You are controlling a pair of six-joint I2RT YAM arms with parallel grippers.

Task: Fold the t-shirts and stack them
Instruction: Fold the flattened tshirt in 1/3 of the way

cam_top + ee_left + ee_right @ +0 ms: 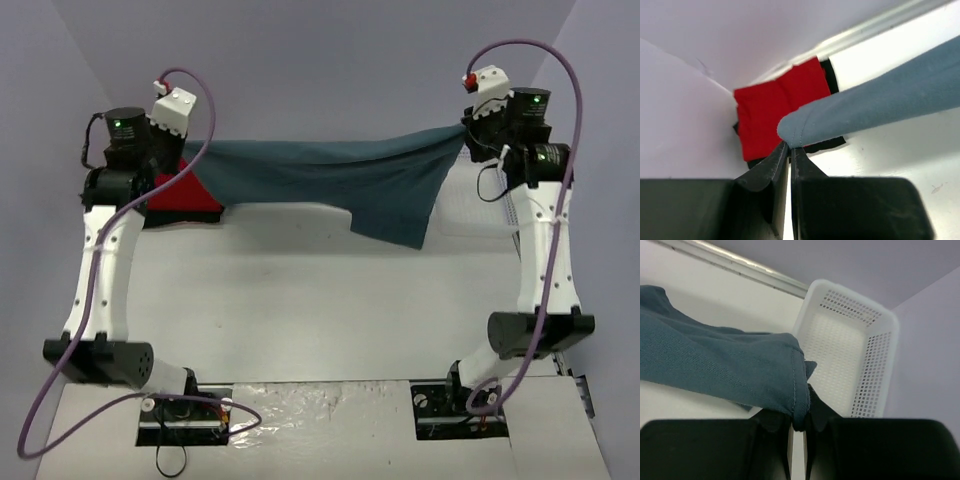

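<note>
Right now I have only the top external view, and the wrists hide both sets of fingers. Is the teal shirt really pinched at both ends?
Observer: On the left, yes. The left wrist view shows the left fingers shut on a stitched fold of the teal shirt.
Operator: And the right end?
Observer: The same. The right wrist view shows the right fingers closed on the shirt's hemmed edge.
Operator: What is the white thing behind the right arm?
Observer: A white lattice basket. The part the right wrist camera sees has no shirt in it.
</note>
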